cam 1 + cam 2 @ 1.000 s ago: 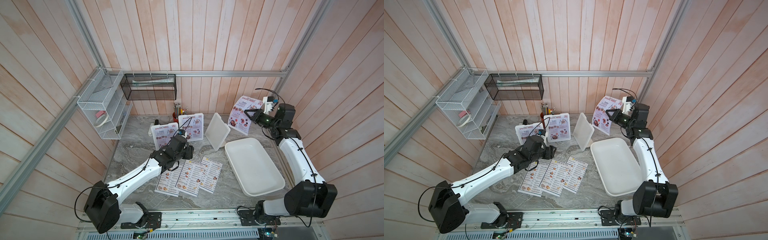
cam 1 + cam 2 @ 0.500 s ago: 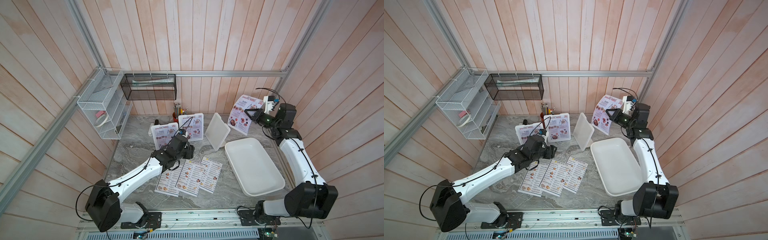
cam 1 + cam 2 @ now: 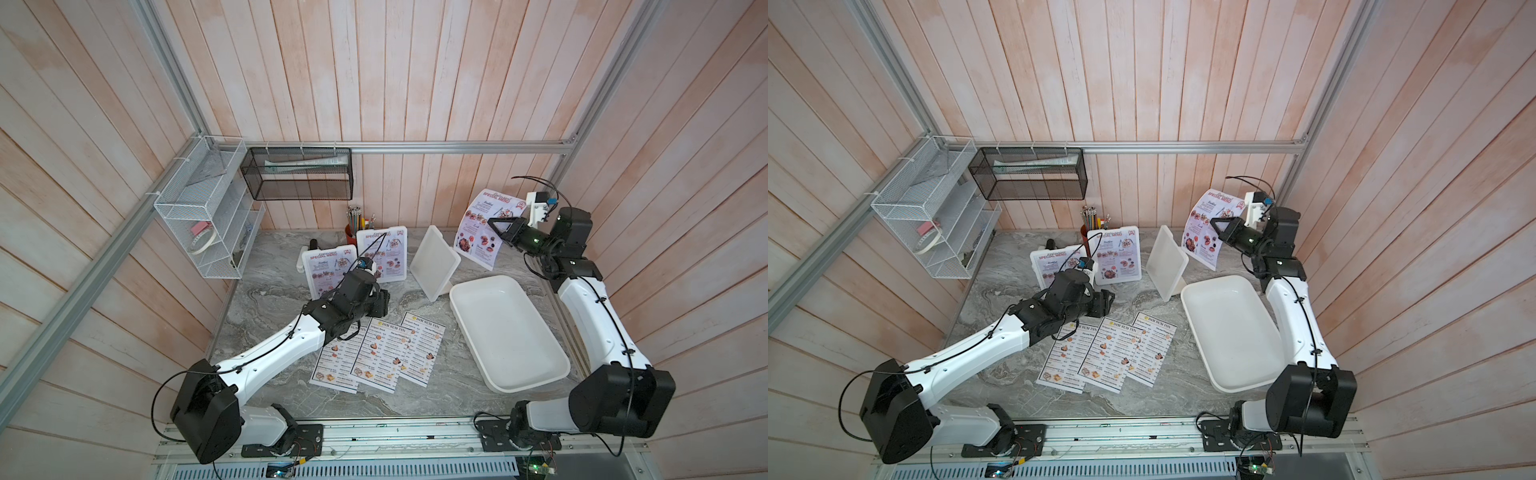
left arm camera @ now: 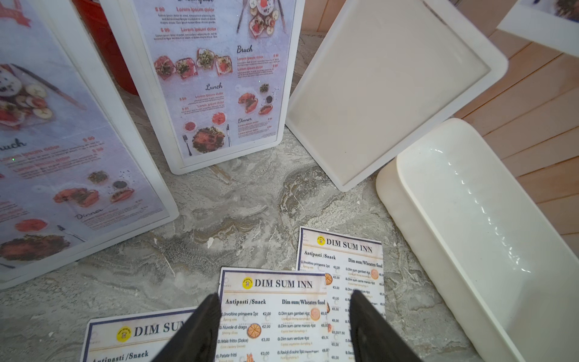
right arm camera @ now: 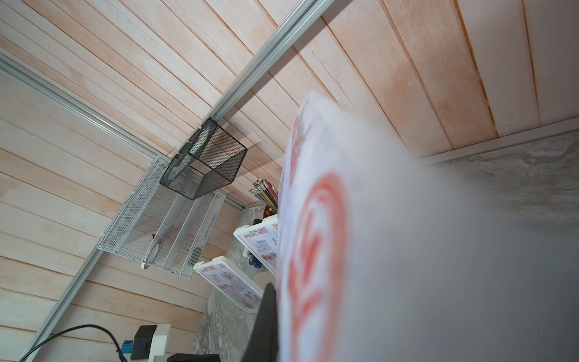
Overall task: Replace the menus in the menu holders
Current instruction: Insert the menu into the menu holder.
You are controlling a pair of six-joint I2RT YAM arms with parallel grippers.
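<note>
Three DIM SUM INN menus (image 3: 380, 357): flat on surface (image 3: 270, 316)
Left pincer (image 4: 285, 294): parted, empty
Right pincer (image 3: 496, 225): clenched on lilac menu (image 3: 478, 239)

The left arm (image 3: 282, 345) stretches low and forward from its base, wrist tipped downward, and the left gripper (image 4: 283, 296) hangs with its jaws parted. The right arm (image 3: 590, 324) stands steeply upright. Raised high and aimed inward, the right gripper (image 3: 500, 225) has its jaws pinched on a lilac menu (image 3: 476, 249).

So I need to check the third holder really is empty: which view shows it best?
The left wrist view: the empty holder looms large, its face bare. Both top views show it small, leaning. The right wrist view, filled by the held menu, misses it.
</note>
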